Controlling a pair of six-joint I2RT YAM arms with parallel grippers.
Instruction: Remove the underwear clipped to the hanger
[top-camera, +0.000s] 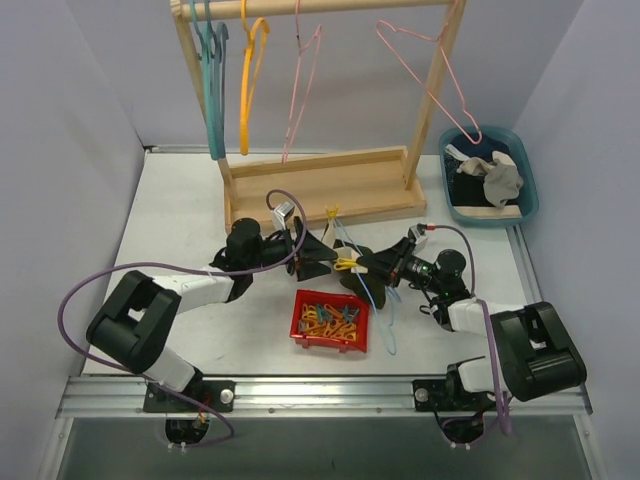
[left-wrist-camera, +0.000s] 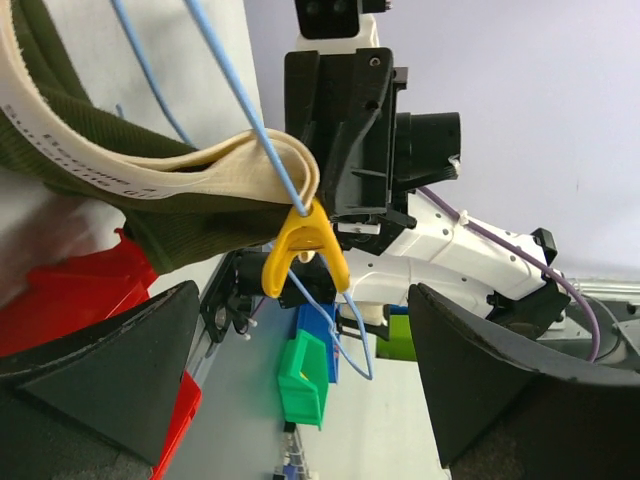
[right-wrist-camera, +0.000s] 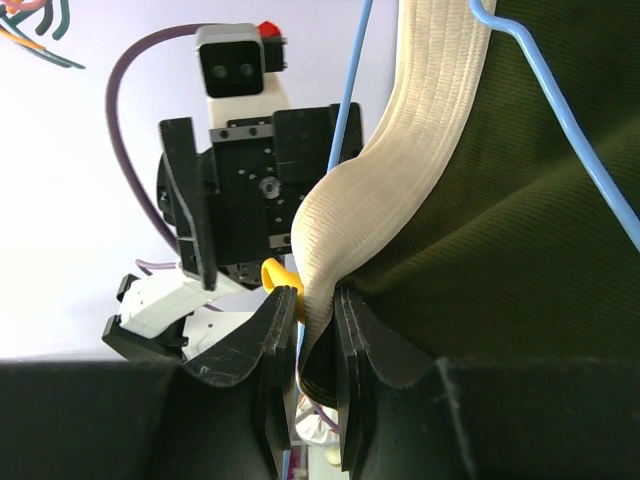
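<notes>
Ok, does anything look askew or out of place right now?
Yes. The pink hanger at the right end of the rack hangs askew, one corner pointing down toward the blue bin. The olive underwear also has its waistband bunched where the yellow clip bites it.

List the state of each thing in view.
underwear: clipped to the blue hanger.
yellow clip: pinching waistband and hanger.
left gripper: open, either side of the yellow clip.
right gripper: shut on the underwear waistband.
red tray: holds loose clips.
</notes>
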